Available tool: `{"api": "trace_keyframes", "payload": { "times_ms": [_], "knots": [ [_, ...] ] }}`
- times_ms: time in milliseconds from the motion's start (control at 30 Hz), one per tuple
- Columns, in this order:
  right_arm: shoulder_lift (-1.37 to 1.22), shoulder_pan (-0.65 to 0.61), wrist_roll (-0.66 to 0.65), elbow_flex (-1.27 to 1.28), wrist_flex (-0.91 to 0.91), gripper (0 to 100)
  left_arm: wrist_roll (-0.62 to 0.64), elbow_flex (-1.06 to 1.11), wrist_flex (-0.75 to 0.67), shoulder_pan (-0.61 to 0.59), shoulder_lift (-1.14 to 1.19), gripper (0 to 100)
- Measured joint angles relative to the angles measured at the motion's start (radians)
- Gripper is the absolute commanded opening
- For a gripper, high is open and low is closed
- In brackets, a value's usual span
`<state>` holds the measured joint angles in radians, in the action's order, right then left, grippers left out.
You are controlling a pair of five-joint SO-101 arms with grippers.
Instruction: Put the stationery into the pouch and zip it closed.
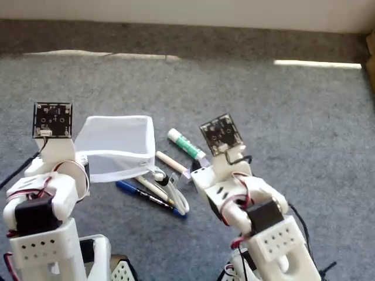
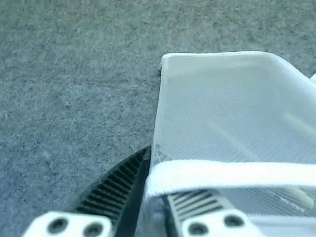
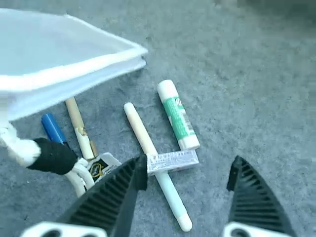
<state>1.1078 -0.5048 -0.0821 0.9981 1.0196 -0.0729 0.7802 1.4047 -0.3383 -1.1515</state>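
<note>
two claws split the work: the left claw (image 2: 154, 190) is clamped on the rim of the mesh pouch (image 2: 232, 113), seemingly to prop its mouth open toward the stationery (image 1: 153, 188) lying beside it on the grey surface (image 1: 281, 117). the right claw (image 3: 190, 170) hangs spread wide and empty above the glue stick (image 3: 177, 116) and white pen (image 3: 148, 143).

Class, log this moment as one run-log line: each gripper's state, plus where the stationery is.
left gripper: shut on pouch rim | right gripper: open over glue stick | pens: lying outside pouch
</note>
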Motion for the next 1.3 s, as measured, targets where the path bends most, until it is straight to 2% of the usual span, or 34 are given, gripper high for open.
{"api": "trace_keyframes", "payload": {
  "times_ms": [200,367,733,1300],
  "knots": [
    [-0.288,0.000,0.002,-0.164,0.000,24.8,0.000,-0.106,0.107,-0.044,0.017,1],
    [-0.514,0.000,-0.060,-0.292,0.000,24.8,0.000,-0.176,0.161,-0.046,0.018,1],
    [-0.873,-0.029,-0.172,-0.532,-0.002,24.8,0.000,-0.183,0.161,-0.049,0.018,1],
    [-1.373,-0.058,-0.190,-0.924,-0.002,24.8,0.000,-0.183,0.161,-0.054,0.018,1]
  ]
}}
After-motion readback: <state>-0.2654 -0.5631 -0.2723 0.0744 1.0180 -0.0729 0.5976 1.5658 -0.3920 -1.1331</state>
